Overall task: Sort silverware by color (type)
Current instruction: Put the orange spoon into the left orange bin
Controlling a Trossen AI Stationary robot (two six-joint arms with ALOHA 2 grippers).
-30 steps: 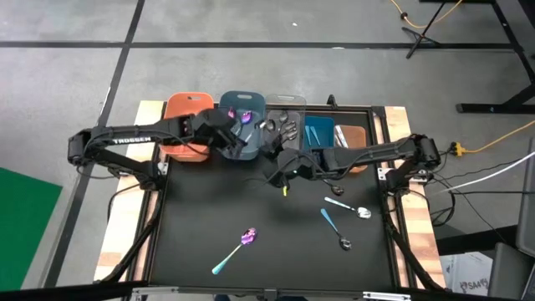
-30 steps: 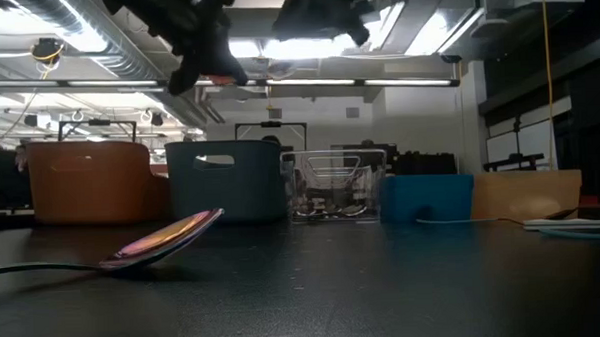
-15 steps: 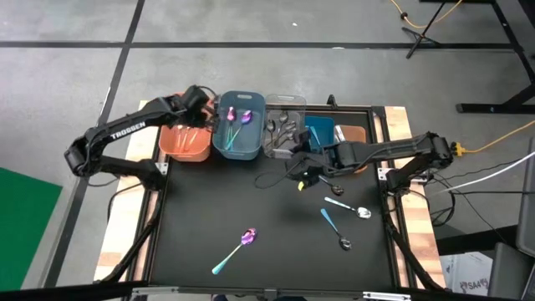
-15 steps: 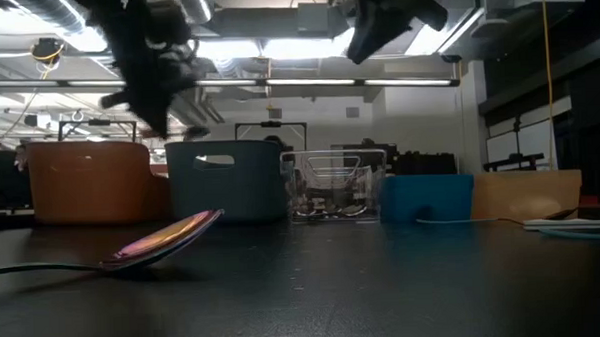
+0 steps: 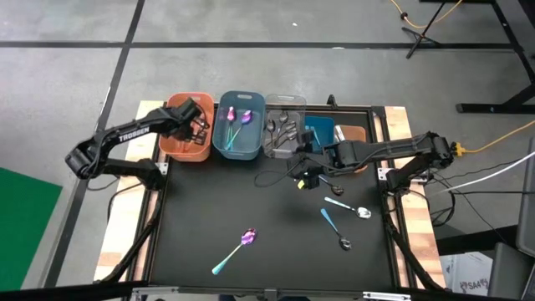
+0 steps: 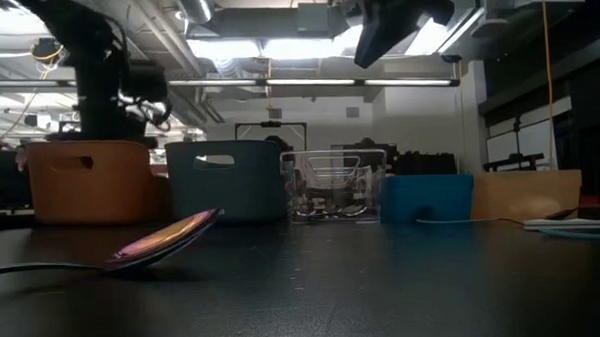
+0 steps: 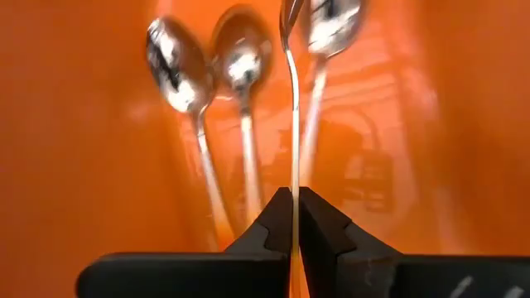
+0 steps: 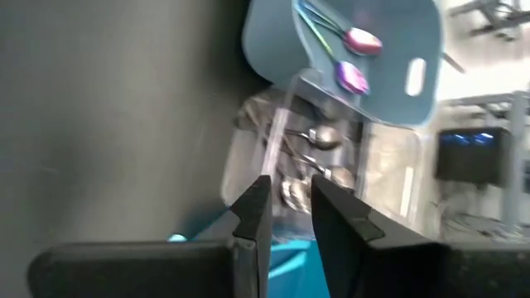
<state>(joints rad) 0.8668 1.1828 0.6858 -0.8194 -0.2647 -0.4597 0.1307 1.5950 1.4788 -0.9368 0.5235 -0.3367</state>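
My left gripper is down inside the orange bin at the far left, shut on a slim silver spoon. Three more silver spoons lie on the bin's floor. My right gripper hangs above the table in front of the clear bin. In its wrist view its fingers stand a narrow gap apart, with nothing showing between them. Two purple spoons lie in the grey-blue bin. My left gripper pinches the spoon's thin handle, seen edge-on, between its two fingers. The fingers come steeply from above and lie along the handle. The bowl end points away from them, over the spoons in the bin. Whether it touches the bin floor I cannot tell.
A purple spoon with a teal handle lies near the table's front. To the right lie blue-handled spoons and silver ones. A blue bin and a brown bin end the row.
My left gripper has carried the silver spoon from above the grey-blue bin toward the table's left edge, tipped steeply downward and sunk into the orange bin. My right gripper has shifted a little toward the right edge and rolled at the wrist.
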